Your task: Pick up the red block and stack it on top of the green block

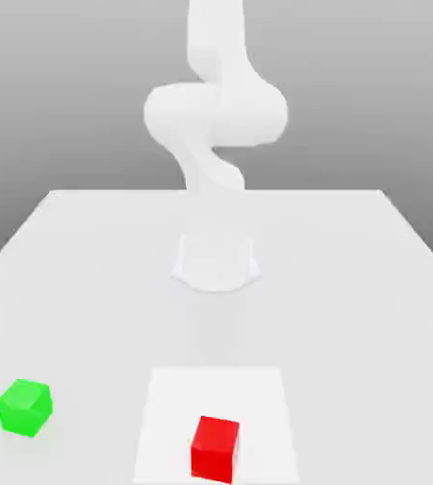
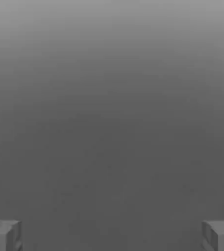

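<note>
Across the white table (image 1: 352,275) that spreads out below me, the surface is plain and smooth, fading into a grey backdrop that lightens toward the upper part of the exterior view. On that table lies a brighter white square patch (image 1: 258,398) near the front edge, and the red block (image 1: 215,448) sits on it, close to the patch's front margin, resting flat. Well apart from it, toward the exterior view's left and off the patch, the green block (image 1: 24,407) rests on the bare table, turned slightly so that one corner faces the camera. My arm (image 1: 215,109) rises white behind them from a round base (image 1: 215,263) in the middle of the table, curling up and out of the frame. From the hand view, my gripper (image 2: 112,235) is spread wide, one grey fingertip (image 2: 3,235) at each side of the picture with a broad gap between them, and nothing is held there; beyond the fingers I see just an even grey gradient, lighter at one end and darker at the other.
</note>
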